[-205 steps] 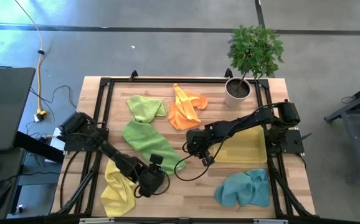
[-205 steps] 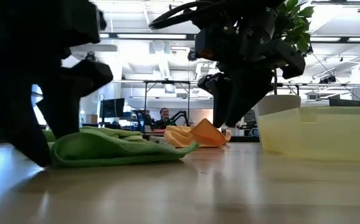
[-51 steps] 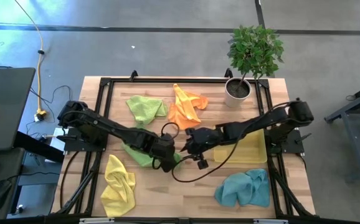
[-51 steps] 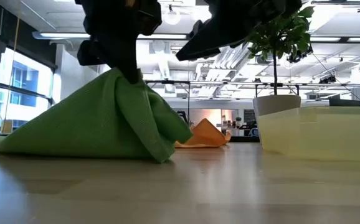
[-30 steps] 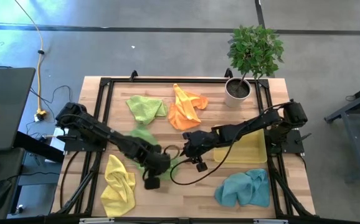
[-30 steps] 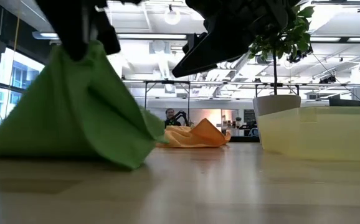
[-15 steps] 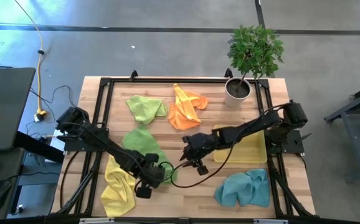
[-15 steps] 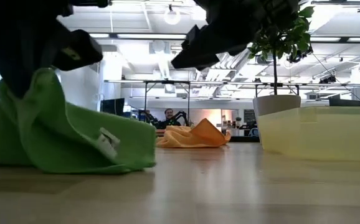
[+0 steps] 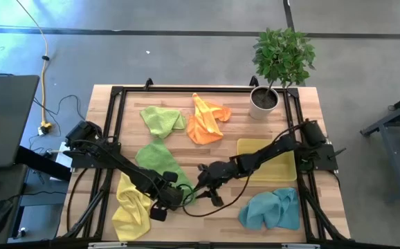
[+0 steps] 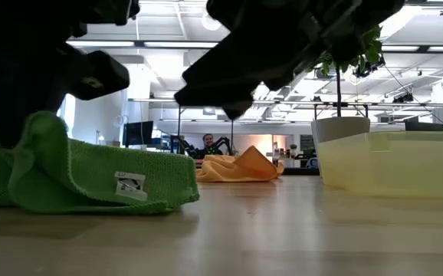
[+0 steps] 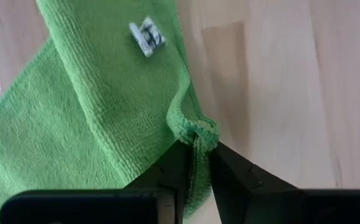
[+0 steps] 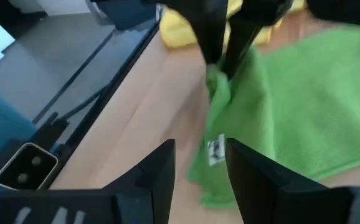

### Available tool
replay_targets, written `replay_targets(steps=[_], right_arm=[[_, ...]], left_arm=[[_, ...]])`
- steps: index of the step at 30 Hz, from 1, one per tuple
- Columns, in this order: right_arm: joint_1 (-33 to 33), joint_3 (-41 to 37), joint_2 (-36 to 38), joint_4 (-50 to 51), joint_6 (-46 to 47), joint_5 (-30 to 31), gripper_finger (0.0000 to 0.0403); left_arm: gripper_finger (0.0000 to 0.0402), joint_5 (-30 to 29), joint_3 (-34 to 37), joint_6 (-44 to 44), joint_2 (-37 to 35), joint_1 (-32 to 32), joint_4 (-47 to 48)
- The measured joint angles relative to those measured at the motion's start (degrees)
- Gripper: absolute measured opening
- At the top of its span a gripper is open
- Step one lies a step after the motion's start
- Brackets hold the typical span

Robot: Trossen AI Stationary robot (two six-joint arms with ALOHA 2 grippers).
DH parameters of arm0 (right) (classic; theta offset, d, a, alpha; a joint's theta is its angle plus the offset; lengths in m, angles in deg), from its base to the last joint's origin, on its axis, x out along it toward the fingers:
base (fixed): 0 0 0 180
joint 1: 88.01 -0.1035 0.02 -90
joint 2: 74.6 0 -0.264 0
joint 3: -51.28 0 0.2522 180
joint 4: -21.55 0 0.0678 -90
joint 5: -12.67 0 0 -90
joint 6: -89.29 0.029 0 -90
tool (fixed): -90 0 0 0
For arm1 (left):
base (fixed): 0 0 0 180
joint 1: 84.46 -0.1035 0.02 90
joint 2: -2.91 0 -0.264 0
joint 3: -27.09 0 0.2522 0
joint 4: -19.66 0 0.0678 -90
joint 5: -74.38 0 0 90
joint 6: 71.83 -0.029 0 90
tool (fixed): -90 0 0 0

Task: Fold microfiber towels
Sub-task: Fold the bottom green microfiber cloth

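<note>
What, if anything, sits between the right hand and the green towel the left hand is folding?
Nothing visible does. The right hand hangs with its fingers apart just beside the folded green towel, bare wood between them. The left hand pinches that towel's corner from the opposite side, out of the gap.

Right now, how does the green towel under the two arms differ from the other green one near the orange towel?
The near green towel lies doubled over on itself, its white tag showing; the far green towel lies crumpled and untouched. The left tool has the near one's edge between its fingers; no tool is at the far one. The near one looks a deeper green. Both are soft microfiber cloths on the table.
</note>
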Motion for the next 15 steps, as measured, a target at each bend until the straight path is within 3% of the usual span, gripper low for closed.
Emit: replay_targets(steps=[5, 11, 15], right_arm=[[-3.31, 0.00, -4.55, -3.81, -0.73, 0.13, 0.0133], [-5.98, -0.04, -6.45, -3.84, -5.21, 10.96, 0.0134], [-6.10, -0.04, -6.45, -4.60, -7.76, 13.71, 0.0147]], left_arm=[[0.0057, -0.53, 0.00, -0.19, 0.05, 0.00, -0.69], [0.0058, -0.62, 0.00, -0.98, 0.05, 0.00, -1.05], [0.0058, -0.62, 0.00, -1.03, 0.05, 0.00, -0.98]])
